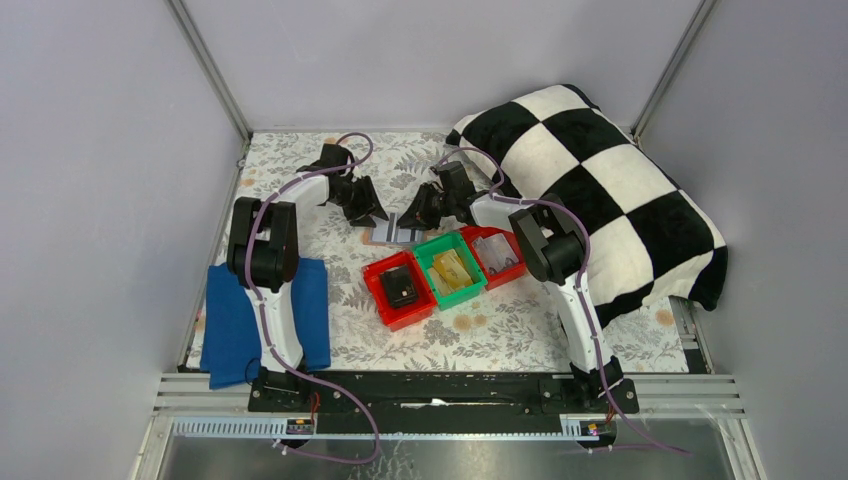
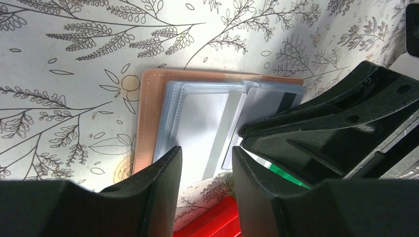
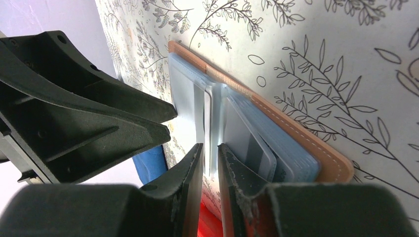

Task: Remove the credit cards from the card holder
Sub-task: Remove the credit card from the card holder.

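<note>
Left wrist view: salmon leather-look card holder [image 2: 146,118] lies open flat on floral cloth [image 2: 74,98], mid-frame, its clear stitched plastic sleeves showing thin pale credit cards [image 2: 220,133]. Left gripper [image 2: 206,150] points down over it, jaws half apart. Right gripper [image 3: 209,147] reaches in low, jaws narrow, still apart around 1 upright clear sleeve leaf.

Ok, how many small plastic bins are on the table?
3, side by side in one row: the left red bin, the green bin in the middle, the right red bin. None seems hidden.
</note>
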You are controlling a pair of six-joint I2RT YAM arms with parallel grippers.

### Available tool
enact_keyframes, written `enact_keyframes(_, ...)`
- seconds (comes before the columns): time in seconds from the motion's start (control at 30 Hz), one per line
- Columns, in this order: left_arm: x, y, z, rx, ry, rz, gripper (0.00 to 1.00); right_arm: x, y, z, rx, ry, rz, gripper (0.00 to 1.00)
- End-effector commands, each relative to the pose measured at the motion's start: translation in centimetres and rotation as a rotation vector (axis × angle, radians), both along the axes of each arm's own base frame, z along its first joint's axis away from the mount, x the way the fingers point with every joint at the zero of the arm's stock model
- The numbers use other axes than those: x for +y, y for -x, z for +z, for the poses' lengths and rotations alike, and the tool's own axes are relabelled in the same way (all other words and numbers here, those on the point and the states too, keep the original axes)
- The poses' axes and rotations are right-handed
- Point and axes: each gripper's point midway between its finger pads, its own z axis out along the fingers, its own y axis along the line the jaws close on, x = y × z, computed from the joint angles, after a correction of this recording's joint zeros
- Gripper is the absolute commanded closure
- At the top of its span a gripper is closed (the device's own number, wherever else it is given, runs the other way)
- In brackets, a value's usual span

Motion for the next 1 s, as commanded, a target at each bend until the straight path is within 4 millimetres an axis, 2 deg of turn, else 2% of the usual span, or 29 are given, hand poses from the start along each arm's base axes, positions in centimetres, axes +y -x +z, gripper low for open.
enact_keyframes(0.0,0.8,-1.9,2.0,-0.089,-0.031,0.031,0.53,-0.6,0.0,-1.5,0.019,0.027,0.0,0.75)
enact_keyframes(0.57,1.5,-1.2,1.2,-0.074,-0.066,0.048,0.53,-0.6,-0.1,-1.6,0.019,0.026,0.001,0.75)
enact_keyframes(0.83,1.0,-0.7,1.1,-0.061,-0.038,0.027,0.53,-0.5,-0.1,-1.5,0.02,0.022,-0.002,0.75)
enact_keyframes(0.97,0.7,-0.7,1.7,-0.077,-0.026,0.017,0.53,-0.5,-0.2,-1.5,0.019,0.021,-0.001,0.75)
